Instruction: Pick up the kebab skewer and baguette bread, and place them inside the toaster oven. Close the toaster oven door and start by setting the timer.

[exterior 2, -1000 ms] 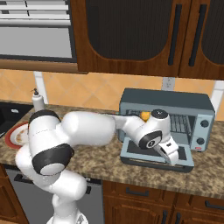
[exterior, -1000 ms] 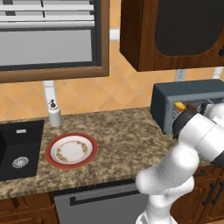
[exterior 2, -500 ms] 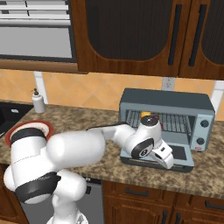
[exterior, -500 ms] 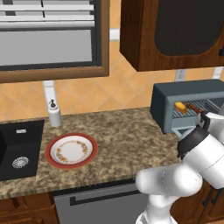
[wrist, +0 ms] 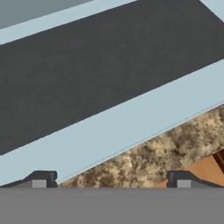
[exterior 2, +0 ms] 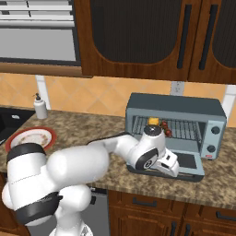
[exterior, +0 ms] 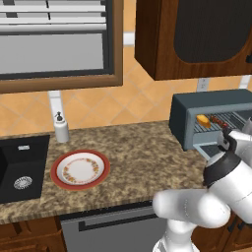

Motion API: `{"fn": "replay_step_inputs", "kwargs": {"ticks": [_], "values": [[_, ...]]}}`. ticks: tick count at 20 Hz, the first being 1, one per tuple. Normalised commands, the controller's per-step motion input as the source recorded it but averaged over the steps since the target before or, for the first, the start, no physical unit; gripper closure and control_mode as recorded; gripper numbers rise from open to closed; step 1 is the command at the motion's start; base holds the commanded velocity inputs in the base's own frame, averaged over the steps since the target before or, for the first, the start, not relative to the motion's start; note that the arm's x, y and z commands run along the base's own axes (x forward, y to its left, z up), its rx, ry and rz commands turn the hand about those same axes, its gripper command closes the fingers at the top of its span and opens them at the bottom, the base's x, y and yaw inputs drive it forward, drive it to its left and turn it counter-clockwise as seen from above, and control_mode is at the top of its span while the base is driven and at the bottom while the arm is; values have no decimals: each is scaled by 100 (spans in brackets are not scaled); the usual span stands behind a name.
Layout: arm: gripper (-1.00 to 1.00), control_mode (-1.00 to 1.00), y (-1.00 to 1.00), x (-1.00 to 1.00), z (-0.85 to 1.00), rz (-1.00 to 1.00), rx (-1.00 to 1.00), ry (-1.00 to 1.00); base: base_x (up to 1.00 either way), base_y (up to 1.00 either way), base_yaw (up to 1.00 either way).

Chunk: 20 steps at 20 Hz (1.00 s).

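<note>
The grey-blue toaster oven point(exterior 2: 175, 107) stands on the counter with its door point(exterior 2: 186, 161) folded down flat. On the wire rack inside lie the golden baguette bread point(exterior 2: 153, 121) and, to its right, the dark kebab skewer point(exterior 2: 167, 132); both also appear as the baguette point(exterior: 202, 119) and skewer point(exterior: 217, 118). My gripper point(exterior 2: 173, 168) hangs low over the door's front edge. The hand view looks down on the door's dark glass point(wrist: 109, 65) and pale frame point(wrist: 122, 127). The gripper point(wrist: 111, 181) is open, its fingertips point(wrist: 43, 179) wide apart with nothing between them.
Two knobs point(exterior 2: 215, 131) sit on the oven's right panel. A red-rimmed plate point(exterior: 79, 169), a soap bottle point(exterior: 61, 129) and a black sink point(exterior: 19, 167) lie to the left on the granite counter point(wrist: 162, 153). Dark wooden cabinets point(exterior 2: 152, 37) hang overhead.
My hand has drawn back from the oven's opening and sunk down to the front edge of the open door. The baguette and skewer stay on the rack.
</note>
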Motion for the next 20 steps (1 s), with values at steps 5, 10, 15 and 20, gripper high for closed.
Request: {"fn": "replay_step_inputs", "kwargs": {"ticks": [5, 10, 15, 20], "values": [[-100, -100, 4, 0, -14, 12, 0, 10, 0, 0, 0], [-100, -100, 3, -5, -32, 3, 0, 4, 0, 0, 0], [-100, -100, 0, -33, -7, 0, 2, 2, 0, 0, 0], [-100, -100, 0, -26, 0, 0, 1, 0, 0, 0, 0]]}}
